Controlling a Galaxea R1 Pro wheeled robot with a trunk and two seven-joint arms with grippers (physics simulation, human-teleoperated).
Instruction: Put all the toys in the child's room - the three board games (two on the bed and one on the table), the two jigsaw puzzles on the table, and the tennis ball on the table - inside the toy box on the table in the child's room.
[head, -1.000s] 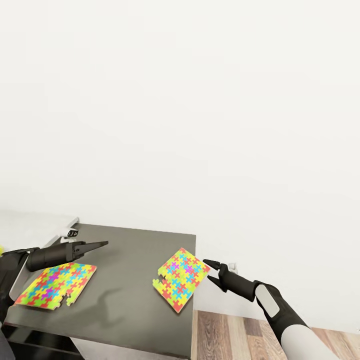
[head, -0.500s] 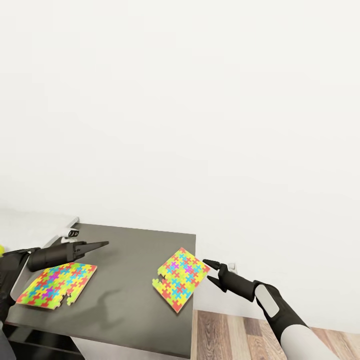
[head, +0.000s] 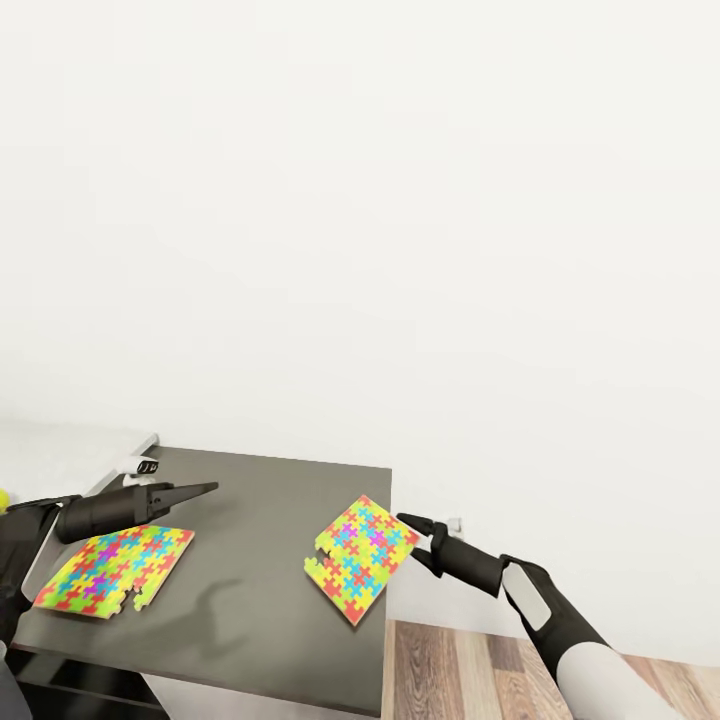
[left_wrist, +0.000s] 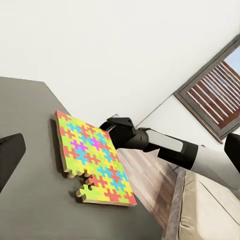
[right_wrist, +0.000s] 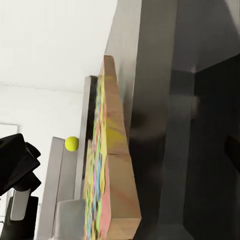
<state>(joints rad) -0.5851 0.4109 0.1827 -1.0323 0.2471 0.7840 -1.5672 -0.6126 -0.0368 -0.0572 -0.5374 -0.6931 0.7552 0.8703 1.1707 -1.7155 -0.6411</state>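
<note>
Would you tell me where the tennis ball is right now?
In the head view, the tennis ball peeks in at the far left edge, behind the left arm.

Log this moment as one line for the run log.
right pincer: open, at right jigsaw edge | left pincer: open, above left jigsaw | both jigsaws on dark table

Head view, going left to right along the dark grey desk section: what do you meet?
Left jigsaw puzzle → left claw → right jigsaw puzzle, overhanging the desk edge → right claw, just off the desk's right edge.
</note>
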